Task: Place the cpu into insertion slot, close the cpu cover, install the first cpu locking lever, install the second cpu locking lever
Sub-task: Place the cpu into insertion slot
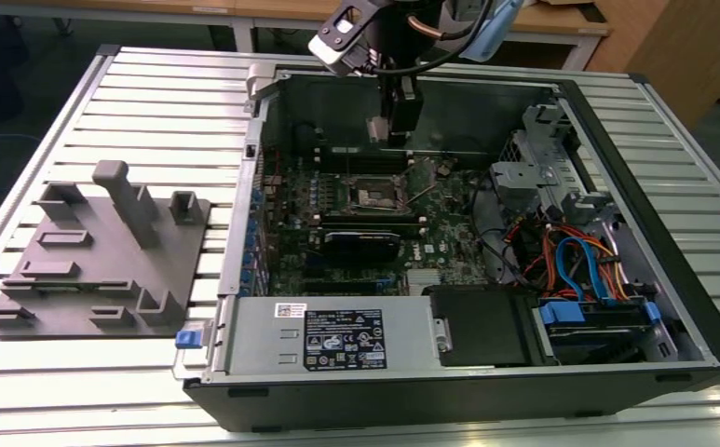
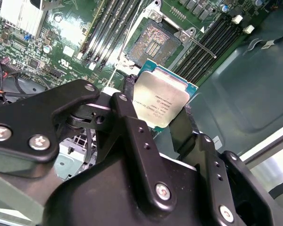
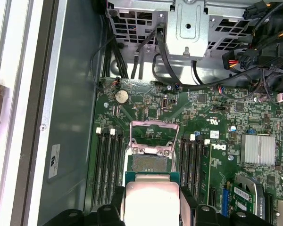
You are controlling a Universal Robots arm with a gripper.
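- My gripper [image 2: 159,115] is closed to a narrow span on the cpu [image 2: 161,100], with one finger [image 2: 130,123] on each of two opposite edges. Nothing else is in my grasp.
- I judge the cpu light, stiff and flat. Its smooth metal top could slide if my squeeze were slack. Its underside contacts and the socket's pins look delicate, so the bare edges are the right place to hold it, and tilt is the main risk.
- It sits between my fingertips, metal top facing the second wrist view, clear of the board.
- The insertion slot [image 3: 148,163] lies open and bare on the green motherboard [image 3: 212,108], between the banks of memory slots [image 3: 108,165]. The cpu hangs near it, apart, not seated.
- The cpu cover [image 3: 155,124] appears swung up off the socket.
- In the exterior view I hover inside the computer case [image 1: 658,307].
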